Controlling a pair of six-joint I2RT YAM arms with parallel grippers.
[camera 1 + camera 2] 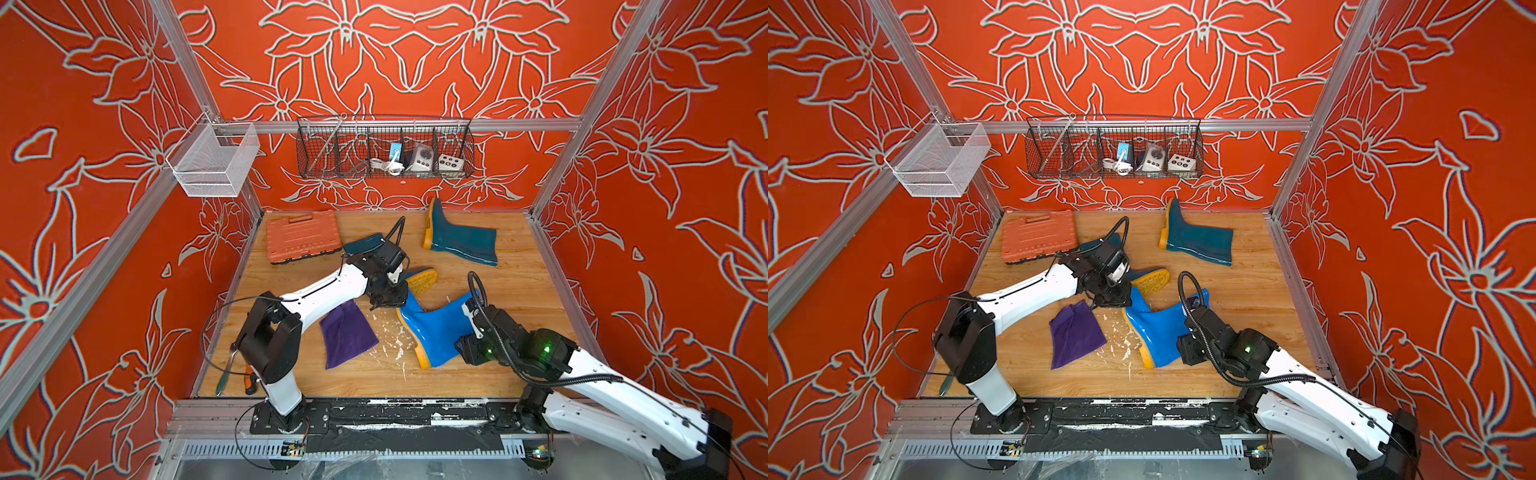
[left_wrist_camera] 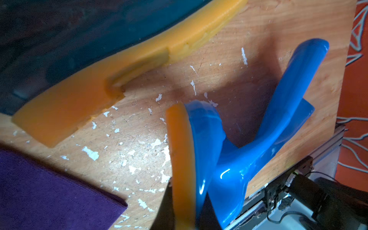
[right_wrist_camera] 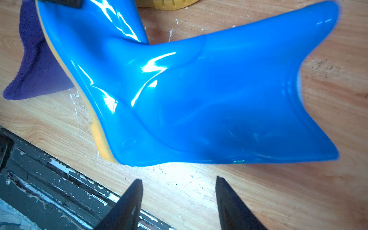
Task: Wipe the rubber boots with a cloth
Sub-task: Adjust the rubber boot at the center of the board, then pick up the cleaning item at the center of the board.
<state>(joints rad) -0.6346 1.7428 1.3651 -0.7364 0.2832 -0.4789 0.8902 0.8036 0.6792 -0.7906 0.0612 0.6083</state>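
On the surface, both top views: blue boot lies on its side, mid-surface toward the front edge. Sole line runs front-to-back, shaft points at the right edge.
Cloth, top views: cloth lies flat just beside the blue boot's sole, on the left-edge side with a gap between. Long axis roughly front-to-back, back corner near the left gripper.
Teal boots, top views: one teal boot on its side by the back edge, well apart. Second teal boot partly under the left wrist, sole near the blue toe.
Right gripper, top views: right gripper sits on the shaft/heel side of the blue boot, toward the front-right corner.
Clutter, top views: tool case near the back-left corner.
Left wrist view: left gripper clenched on the blue boot's toe, jaws either side of the orange sole rim. Cloth corner close by on the surface.
Right wrist view: right gripper released, jaws apart, nothing between them, tips short of the boot's heel. Cloth shows beyond the sole.
Key relation: cloth is on the far side of the blue boot from the free right gripper. Nearer arm is the left, and it is busy with the toe.
Likely next (guess): right arm reaches over the boot for the cloth, or the left lets go first.
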